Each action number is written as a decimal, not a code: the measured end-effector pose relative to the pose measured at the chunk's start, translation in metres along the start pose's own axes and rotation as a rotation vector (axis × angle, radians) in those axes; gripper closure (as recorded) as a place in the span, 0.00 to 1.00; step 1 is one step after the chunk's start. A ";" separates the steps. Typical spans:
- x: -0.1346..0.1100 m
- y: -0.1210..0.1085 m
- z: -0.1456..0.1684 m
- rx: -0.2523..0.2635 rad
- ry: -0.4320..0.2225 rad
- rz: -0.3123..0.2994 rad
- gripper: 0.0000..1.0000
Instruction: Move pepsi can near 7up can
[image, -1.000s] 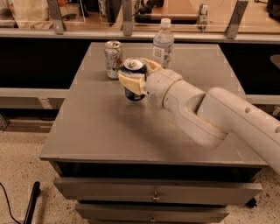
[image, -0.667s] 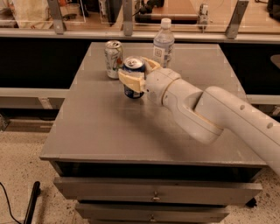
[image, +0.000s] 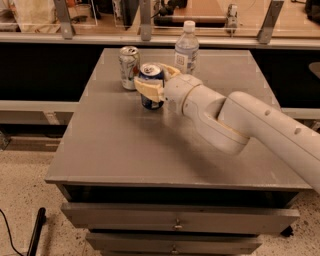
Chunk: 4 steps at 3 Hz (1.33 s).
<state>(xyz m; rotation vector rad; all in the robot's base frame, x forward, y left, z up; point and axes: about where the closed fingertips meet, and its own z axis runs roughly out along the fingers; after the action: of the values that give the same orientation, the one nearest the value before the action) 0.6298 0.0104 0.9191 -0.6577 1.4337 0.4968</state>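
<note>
- Gripper (image: 150, 78) is over the far-left part of the bench (image: 125, 150), w/ the white arm (image: 235, 125) reaching in from the right edge as seen.
- Pepsi can (image: 151, 71) sits upright between the jaws: one beige jaw crosses its near side at mid-height, the other is behind it, towards the far edge.
- Jaws are clenched on the pepsi can. Its silver top shows above them and a blue strip below.
- Can't tell whether the can's base touches the bench.
- 7up can (image: 129, 67) stands upright just beside the pepsi can, on the side of the far-left corner. There's a narrow gap and the two aren't touching.
- Water bottle (image: 186, 50), clear w/ a white cap, is upright near the middle of the far edge, close to the rear jaw.
- Count: 2 soda cans (1 pepsi, 1 7up), 1 bottle, 1 arm, 1 gripper.
- 2 drawer fronts (image: 175, 220) show under the bench's near edge.
</note>
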 end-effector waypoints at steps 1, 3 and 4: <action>0.003 -0.006 0.008 0.002 0.021 0.000 1.00; 0.002 -0.023 0.024 0.017 0.016 0.012 0.99; 0.002 -0.027 0.031 0.017 0.008 0.021 0.77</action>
<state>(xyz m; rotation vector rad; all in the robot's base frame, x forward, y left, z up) 0.6711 0.0120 0.9209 -0.6324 1.4520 0.4983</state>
